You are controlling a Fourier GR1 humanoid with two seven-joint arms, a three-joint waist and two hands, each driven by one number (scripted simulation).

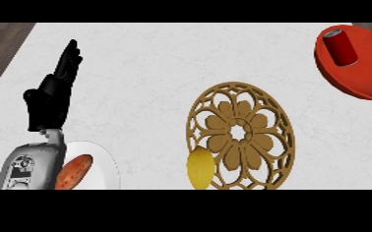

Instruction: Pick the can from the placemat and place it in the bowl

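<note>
On the white marbled counter (pixel 145 69), we see the red can (pixel 341 47) already resting inside the red bowl (pixel 349 76) at the far right edge of the view, its silver top facing up and the bowl cut off by the frame. The can sits toward the bowl's upper part and appears tilted, leaning to the left.

Well apart from it, in the lower middle of the counter, lies the round wooden placemat (pixel 240 135), an openwork disc with a flower pattern carved at its centre. We find nothing standing on the placemat itself. A yellow lemon (pixel 200 168) rests at its lower left rim, overlapping the edge of the wooden ring.

At the left side we see the left hand (pixel 54 96), black, with fingers straight and pointing up and slightly right, the thumb set off to the side; it holds nothing and rests open above its grey forearm (pixel 29 167). Just beside that forearm, at the lower left, a white plate (pixel 105 164) carries an orange-red oblong food item (pixel 74 172), which we cannot identify more closely.

The right hand does not show anywhere in our view. A strip of dark wood (pixel 13 37) borders the counter at the upper left corner.
</note>
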